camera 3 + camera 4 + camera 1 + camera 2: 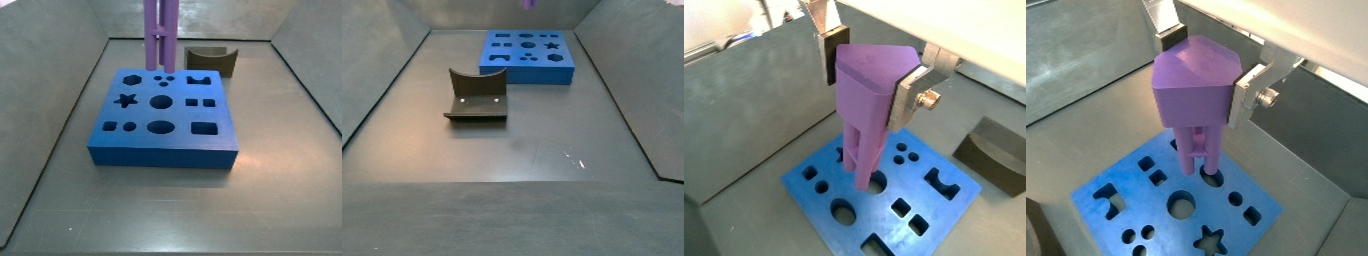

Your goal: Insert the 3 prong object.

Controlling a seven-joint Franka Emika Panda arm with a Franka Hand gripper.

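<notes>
1. We see the gripper [878, 72] clamped on the 3 prong object [870, 110], which hangs upright between its fingers [914, 95].
2. Its prongs hover just above the blue block [163, 120], near the table's far edge.

The gripper [875, 72] has silver metal jaws. They clamp the matt purple plastic 3 prong object [870, 100]. The grey worktop [529, 150] shows a dull sheen.

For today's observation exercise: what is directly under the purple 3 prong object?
The gripper holds the 3 prong object upright over the blue block. Its prong tips are clear of the holes beneath them.
</notes>
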